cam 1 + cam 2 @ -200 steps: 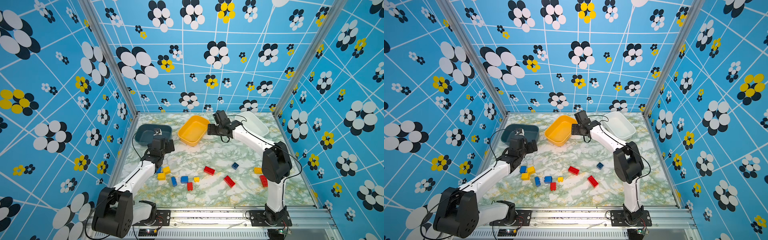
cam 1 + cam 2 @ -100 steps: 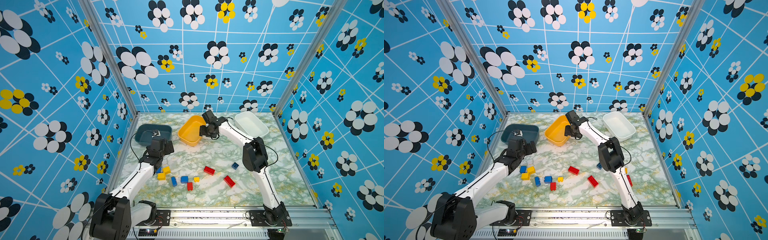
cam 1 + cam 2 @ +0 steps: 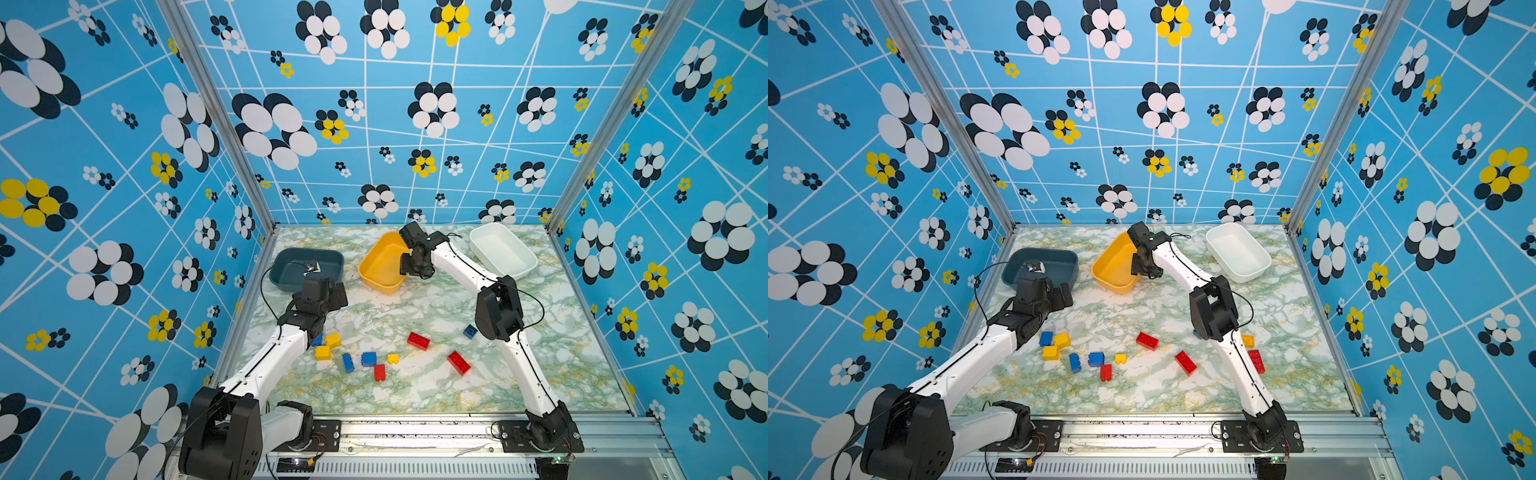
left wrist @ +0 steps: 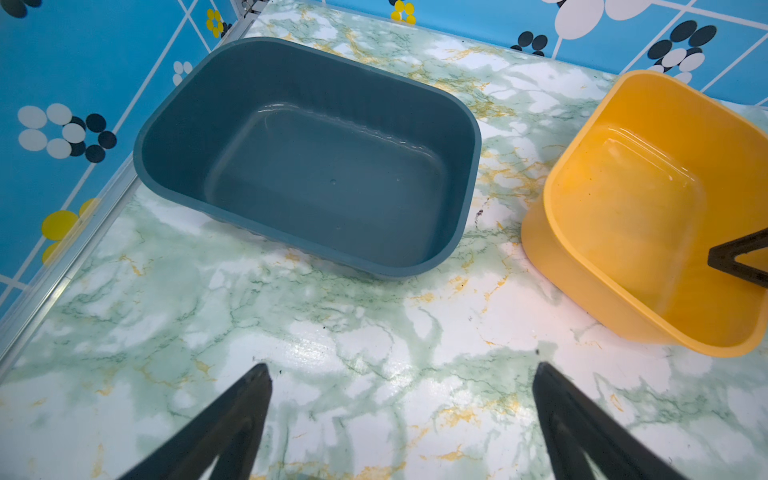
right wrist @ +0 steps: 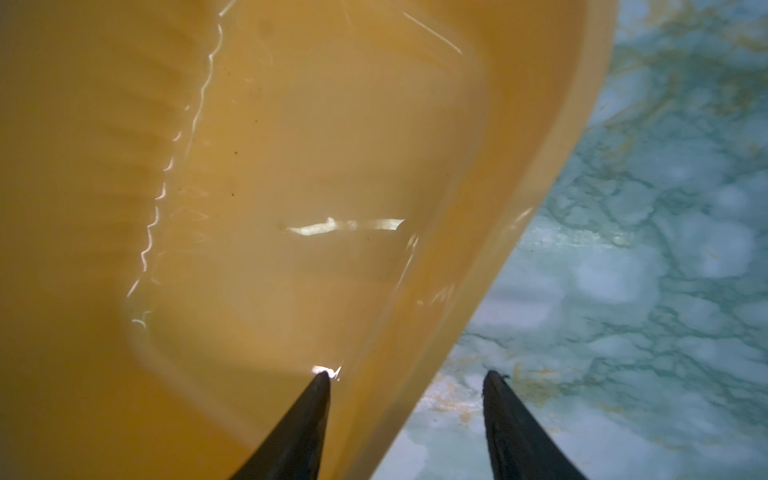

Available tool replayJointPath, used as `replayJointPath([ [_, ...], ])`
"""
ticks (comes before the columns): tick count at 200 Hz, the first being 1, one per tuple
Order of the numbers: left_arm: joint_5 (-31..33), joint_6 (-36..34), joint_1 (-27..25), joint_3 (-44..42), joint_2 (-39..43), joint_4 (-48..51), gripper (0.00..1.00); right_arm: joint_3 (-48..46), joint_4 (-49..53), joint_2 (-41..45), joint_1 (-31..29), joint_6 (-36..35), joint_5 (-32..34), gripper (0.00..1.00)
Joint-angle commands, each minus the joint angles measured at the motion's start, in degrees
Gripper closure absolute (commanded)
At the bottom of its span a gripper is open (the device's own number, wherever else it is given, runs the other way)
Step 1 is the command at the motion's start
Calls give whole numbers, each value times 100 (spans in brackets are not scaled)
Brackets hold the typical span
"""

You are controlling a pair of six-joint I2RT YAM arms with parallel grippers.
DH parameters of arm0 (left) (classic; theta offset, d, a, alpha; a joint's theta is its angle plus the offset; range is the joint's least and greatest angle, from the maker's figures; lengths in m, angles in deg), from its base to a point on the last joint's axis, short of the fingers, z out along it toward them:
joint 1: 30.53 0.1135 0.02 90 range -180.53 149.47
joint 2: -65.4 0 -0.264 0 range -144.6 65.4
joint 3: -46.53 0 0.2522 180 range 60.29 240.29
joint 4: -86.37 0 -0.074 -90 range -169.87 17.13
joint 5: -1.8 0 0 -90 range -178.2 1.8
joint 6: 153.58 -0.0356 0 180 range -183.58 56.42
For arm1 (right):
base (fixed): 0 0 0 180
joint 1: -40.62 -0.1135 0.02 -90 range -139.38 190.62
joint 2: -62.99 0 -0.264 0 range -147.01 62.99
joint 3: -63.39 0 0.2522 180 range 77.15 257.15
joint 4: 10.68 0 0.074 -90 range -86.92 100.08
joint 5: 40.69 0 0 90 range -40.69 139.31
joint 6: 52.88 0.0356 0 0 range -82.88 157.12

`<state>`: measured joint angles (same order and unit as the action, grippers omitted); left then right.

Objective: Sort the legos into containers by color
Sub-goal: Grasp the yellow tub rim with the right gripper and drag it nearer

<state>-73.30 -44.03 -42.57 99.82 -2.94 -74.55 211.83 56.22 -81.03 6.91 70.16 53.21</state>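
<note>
In both top views, looking down on a green-veined marble table [image 3: 415, 303], boxed at left, back and right by blue flower-print walls [image 3: 374, 124] and ending in front at an aluminium rail [image 3: 415, 432]. Finding along the back a teal tub [image 3: 282, 274] sitting flat just beside the left wall's foot, a yellow tub [image 3: 380, 266] lying flat but askew in the middle, opening facing up, and a white tub [image 3: 503, 251] sitting askew near the back right corner. Leaving clear gaps between neighbouring tubs, and a broad band of bare marble between tubs and bricks. Seeing the legos [image 3: 1096, 358] lying across the front half, well apart from every tub: a tight red, blue and yellow group just beside the left arm [image 3: 967, 357], two red bricks near the middle, a few more partly hiding behind the right arm [image 3: 1237, 365]. In the left wrist view, hanging the left gripper [image 4: 401, 370] over bare table near the teal tub, fingers spread wide, pinching nothing. In the right wrist view, straddling the yellow tub's rim with the right gripper [image 5: 405, 376]: jaws partly spread, one finger touching the inner wall, the other standing outside, apart from it.
</note>
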Motion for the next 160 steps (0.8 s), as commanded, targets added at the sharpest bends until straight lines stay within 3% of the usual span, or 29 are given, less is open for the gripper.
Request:
replayJointPath([
  [1, 66, 66, 35, 196, 29, 102, 1, 16, 382, 1, 136, -94, 325, 43],
  [160, -90, 54, 101, 283, -93, 177, 1, -1840, -22, 1043, 824, -553, 676, 86],
])
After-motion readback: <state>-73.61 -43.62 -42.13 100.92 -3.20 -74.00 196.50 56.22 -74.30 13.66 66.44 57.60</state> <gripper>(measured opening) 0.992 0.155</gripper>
